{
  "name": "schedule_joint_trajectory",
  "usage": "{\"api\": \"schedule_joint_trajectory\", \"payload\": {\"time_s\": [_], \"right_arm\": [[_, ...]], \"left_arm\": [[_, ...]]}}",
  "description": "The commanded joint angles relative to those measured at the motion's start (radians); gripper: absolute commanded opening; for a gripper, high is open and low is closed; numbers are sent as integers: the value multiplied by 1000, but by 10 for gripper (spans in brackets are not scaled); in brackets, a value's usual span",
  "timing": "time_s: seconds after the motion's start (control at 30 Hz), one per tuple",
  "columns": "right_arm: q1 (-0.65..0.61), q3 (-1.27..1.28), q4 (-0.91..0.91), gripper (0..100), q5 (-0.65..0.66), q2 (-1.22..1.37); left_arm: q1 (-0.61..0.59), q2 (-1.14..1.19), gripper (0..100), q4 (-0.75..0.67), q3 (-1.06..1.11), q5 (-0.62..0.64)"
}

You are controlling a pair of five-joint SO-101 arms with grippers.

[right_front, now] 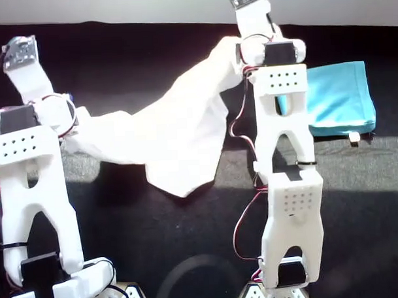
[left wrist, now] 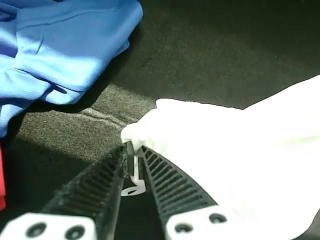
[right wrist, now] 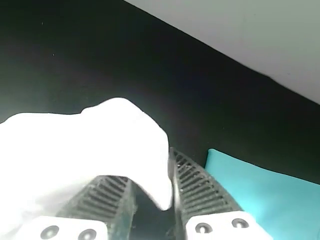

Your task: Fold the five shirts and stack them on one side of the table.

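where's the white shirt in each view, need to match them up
High view: the white shirt hangs stretched between the two arms, above the black table.
Left wrist view: a corner of the white shirt is pinched in the left pincer.
Right wrist view: the white shirt is bunched in the right pincer.
Shared landmark: the black table under the shirt in every view.

White shirt (right_front: pixel 179 133) (stretched wide, sagging) bars the centre; black table (right_front: pixel 136 220) nearer lies open; turquoise shirt (right_front: pixel 338 98) fills the far right
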Motion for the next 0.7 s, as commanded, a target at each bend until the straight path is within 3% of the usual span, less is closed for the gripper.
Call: {"api": "schedule_joint_trajectory", "payload": {"time_s": [0.0,0.2,0.4,0.5,0.67], "right_arm": [[-10,-5,64,257,2,-58],[-50,-4,252,262,2,-202],[-189,2,426,234,2,-266],[-231,8,432,163,-15,-266],[-295,38,432,166,-81,-272]], "left_arm": [[-31,-12,10,-135,105,2],[-73,-12,10,-298,225,3],[-122,-12,10,-417,266,3],[-133,-12,10,-439,260,2],[-177,-10,11,-560,262,2]]}}
